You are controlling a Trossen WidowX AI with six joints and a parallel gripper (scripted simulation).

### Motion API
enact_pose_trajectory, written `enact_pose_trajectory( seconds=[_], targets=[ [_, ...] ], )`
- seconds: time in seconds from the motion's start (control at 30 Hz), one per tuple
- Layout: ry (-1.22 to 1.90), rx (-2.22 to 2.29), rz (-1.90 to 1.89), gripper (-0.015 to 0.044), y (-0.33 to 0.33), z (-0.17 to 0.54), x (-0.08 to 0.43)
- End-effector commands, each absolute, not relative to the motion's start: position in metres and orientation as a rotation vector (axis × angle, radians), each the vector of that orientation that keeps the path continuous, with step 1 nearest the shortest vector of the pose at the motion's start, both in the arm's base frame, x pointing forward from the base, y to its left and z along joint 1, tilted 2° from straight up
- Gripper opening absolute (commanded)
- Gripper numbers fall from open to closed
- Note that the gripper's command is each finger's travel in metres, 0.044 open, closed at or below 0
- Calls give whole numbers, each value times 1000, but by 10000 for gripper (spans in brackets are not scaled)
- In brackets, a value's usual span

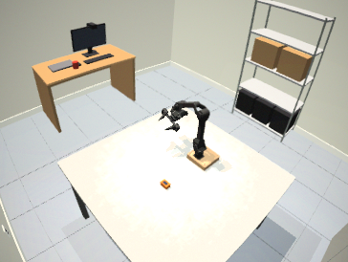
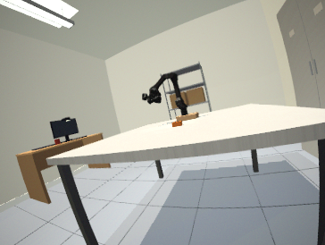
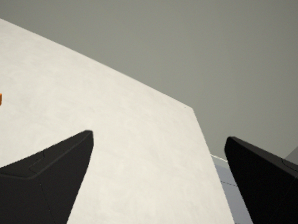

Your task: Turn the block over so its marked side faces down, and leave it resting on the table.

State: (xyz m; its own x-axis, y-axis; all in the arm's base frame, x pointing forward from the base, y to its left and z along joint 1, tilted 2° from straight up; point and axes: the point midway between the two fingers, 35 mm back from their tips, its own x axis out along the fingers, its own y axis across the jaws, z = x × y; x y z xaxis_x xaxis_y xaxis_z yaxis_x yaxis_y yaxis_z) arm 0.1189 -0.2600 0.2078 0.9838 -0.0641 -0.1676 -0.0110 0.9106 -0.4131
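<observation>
The small orange block (image 1: 165, 184) (image 2: 177, 123) rests on the table (image 1: 110, 177) (image 2: 223, 130) (image 3: 135, 165), in front of the arm's base. A dark grey-blue patch shows on its upper face in the top view. In the wrist view only a sliver of the block (image 3: 0, 99) shows at the left edge. My gripper (image 1: 163, 123) (image 2: 145, 98) (image 3: 161, 141) is open with nothing between its fingers. It is raised well above the table, away from the block. The block's underside is hidden.
The arm stands on a wooden base plate (image 1: 213, 158) (image 2: 192, 116) on the table, behind the block. A desk (image 1: 96, 70) with a monitor (image 1: 89, 37) and a shelf rack (image 1: 282, 43) with boxes stand beyond the table.
</observation>
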Motion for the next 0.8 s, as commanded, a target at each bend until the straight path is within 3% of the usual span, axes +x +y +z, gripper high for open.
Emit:
enact_pose_trajectory(
  seconds=[0.0,0.4,0.77],
  targets=[
    [184,-417,-17,426,-259,207,121],
    [657,64,482,440,-185,152,227],
    [1226,152,536,440,-99,116,290]
  ],
)
